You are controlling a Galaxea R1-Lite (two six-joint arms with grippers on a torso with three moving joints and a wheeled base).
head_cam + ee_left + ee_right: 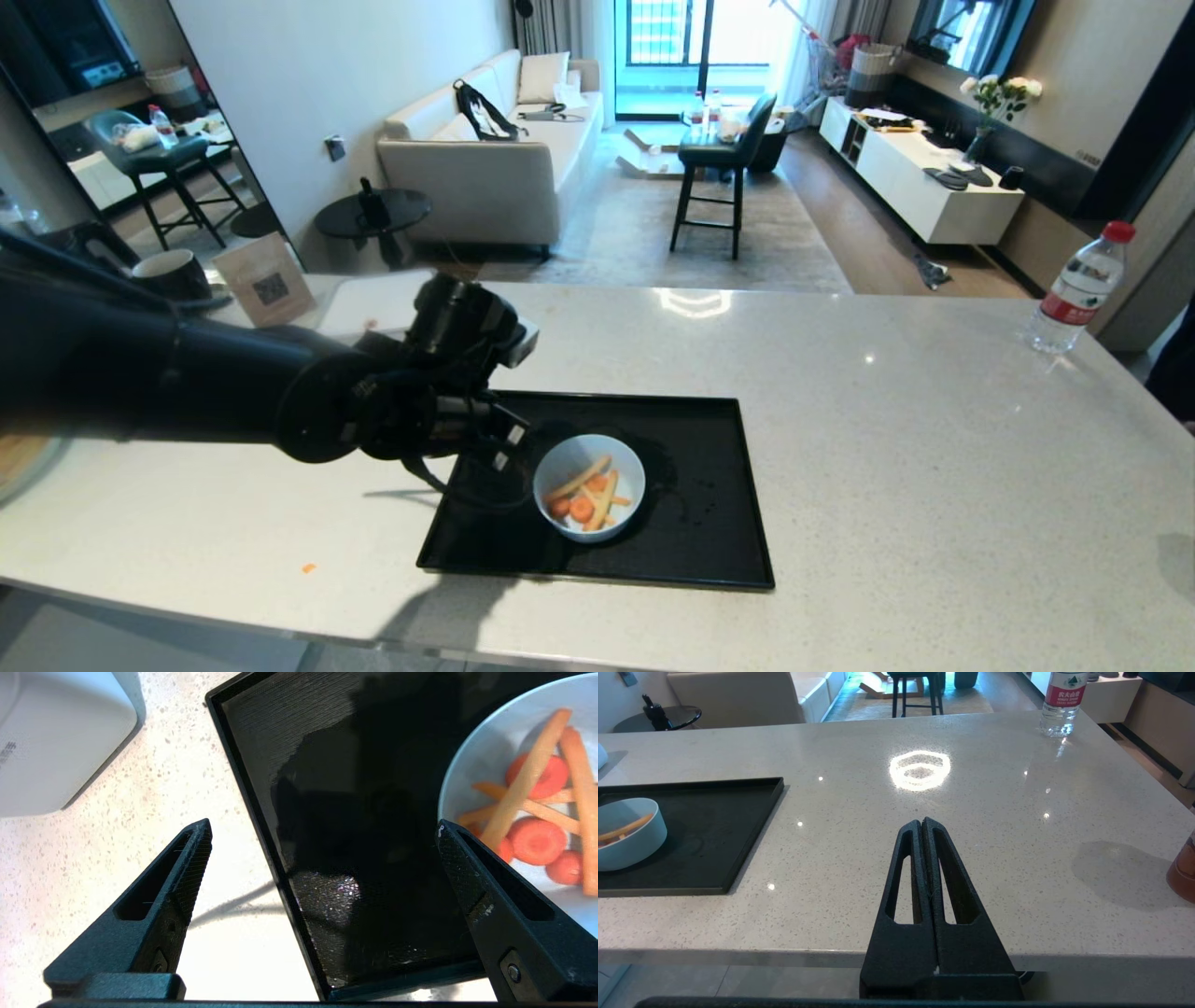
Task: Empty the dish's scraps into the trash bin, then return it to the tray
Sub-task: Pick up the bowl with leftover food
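The dish (588, 485), a small white bowl, stands on the black tray (691, 495) and holds the scraps (588, 499), carrot rounds and pale sticks. My left gripper (509, 448) hovers open over the tray's left end, just left of the dish. In the left wrist view the left gripper (323, 825) spans the tray (303, 756) rim. One finger is beside the dish (486, 751) with its scraps (532, 835), the other over the counter. My right gripper (922, 821) is parked shut at the counter's near edge. The trash bin is out of view.
A white box (56, 742) stands on the counter left of the tray. A water bottle (1074, 289) is at the far right, a mug (173, 275) and a QR card (266, 289) at the far left. An orange crumb (307, 567) lies near the front edge.
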